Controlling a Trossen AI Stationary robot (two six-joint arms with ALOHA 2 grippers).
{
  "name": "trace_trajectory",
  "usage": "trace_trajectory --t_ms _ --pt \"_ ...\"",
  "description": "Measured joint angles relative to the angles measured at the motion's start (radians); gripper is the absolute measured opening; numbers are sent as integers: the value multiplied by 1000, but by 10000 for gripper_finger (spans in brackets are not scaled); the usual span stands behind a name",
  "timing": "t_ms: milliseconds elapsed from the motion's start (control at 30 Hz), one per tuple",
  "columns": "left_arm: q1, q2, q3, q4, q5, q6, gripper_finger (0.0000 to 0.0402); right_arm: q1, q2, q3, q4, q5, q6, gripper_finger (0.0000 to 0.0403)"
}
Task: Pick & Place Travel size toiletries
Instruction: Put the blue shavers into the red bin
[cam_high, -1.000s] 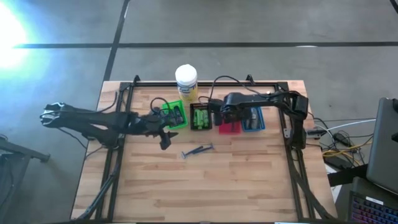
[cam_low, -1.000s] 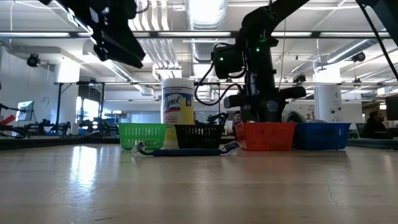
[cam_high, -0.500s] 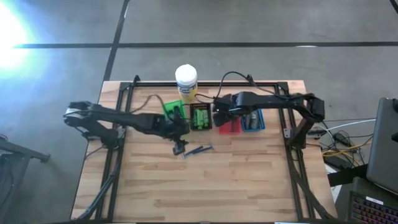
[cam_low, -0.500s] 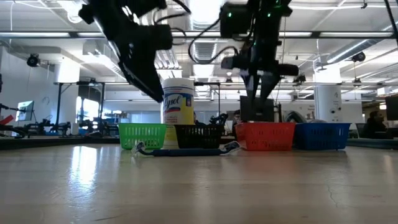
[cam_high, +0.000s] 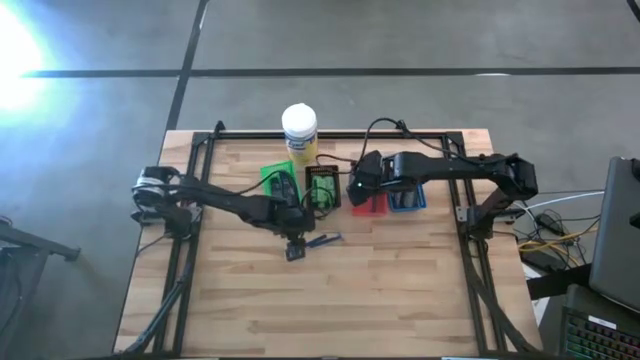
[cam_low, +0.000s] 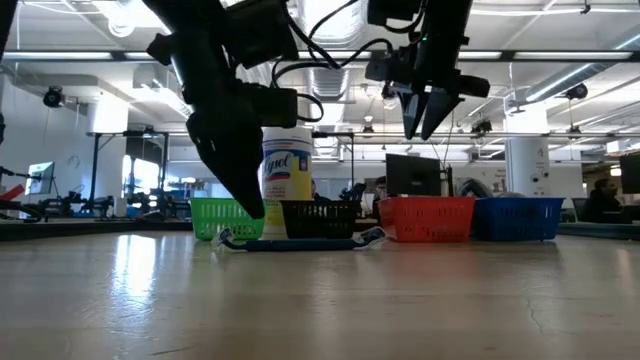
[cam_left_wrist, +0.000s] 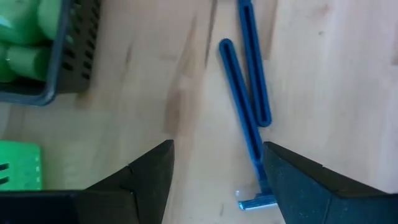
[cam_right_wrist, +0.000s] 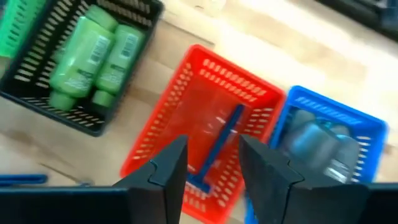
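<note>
Between the spread left tool (cam_left_wrist: 214, 180) lie two blue razors (cam_left_wrist: 245, 106), right tool (cam_right_wrist: 213, 163) spread

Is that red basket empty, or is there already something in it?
Not empty. The right wrist view shows one blue razor lying inside the red basket, below the open right end effector.

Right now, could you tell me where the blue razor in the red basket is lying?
In the right wrist view, the razor lies alone in the red basket, between the black basket and blue basket.
</note>
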Motion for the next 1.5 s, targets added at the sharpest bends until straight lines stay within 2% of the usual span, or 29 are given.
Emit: trace_trajectory --t_ms 267,433,667,800,1167,1367,1500 --pt "-55 41 -9 60 -10 -18 248 16 -13 -1 -109 57 33 168" --pt "-55 101 -9 88 -15 -80 248 25 -29 -2 -107 80 39 180" --pt "-62 153 -7 95 -23 -86 242 26 -44 -4 -116 88 41 187" --pt "-62 155 -7 98 -18 -67 201 26 -44 -4 -132 91 41 180" --pt "-62 145 -8 102 -9 5 31 26 -49 -4 -143 104 41 137" --pt "-61 84 -14 53 -20 10 22 26 -67 -4 -144 99 41 115" --pt "-57 18 -22 -4 -85 26 22 27 -86 -5 -138 57 29 102"
